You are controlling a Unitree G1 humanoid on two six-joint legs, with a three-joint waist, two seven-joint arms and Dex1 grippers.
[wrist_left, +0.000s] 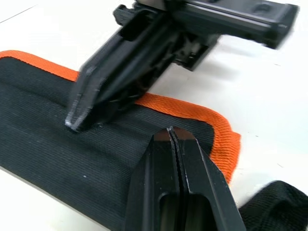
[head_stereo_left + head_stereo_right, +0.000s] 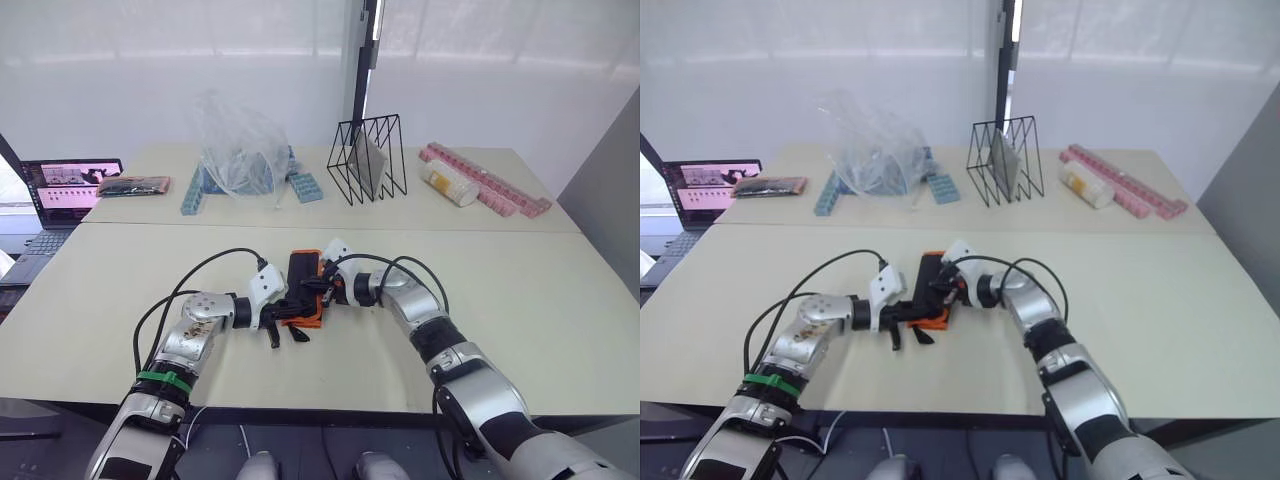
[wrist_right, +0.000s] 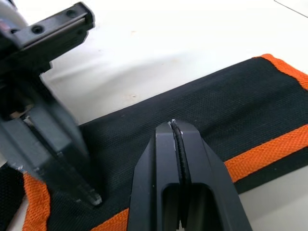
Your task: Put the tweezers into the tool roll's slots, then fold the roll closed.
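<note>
The tool roll [image 2: 302,268] lies folded at the middle of the near table, its black outer fabric [image 1: 57,144] edged with orange trim [image 1: 192,109]. Its black strap [image 2: 298,333] trails off the near end. My left gripper [image 1: 172,131] is shut, its tips resting on the roll's near end. My right gripper [image 3: 173,124] is also shut and presses on the fabric from the other side. The two grippers meet over the roll, a few centimetres apart. The slots face inward and are hidden. The tweezers are hidden.
On the far table stand a black wire rack [image 2: 368,160], a crumpled clear plastic bag [image 2: 235,150] over blue trays, a jar [image 2: 448,185] and pink strips [image 2: 495,188]. A laptop [image 2: 62,192] sits at the far left. Bare tabletop [image 2: 520,320] surrounds the roll.
</note>
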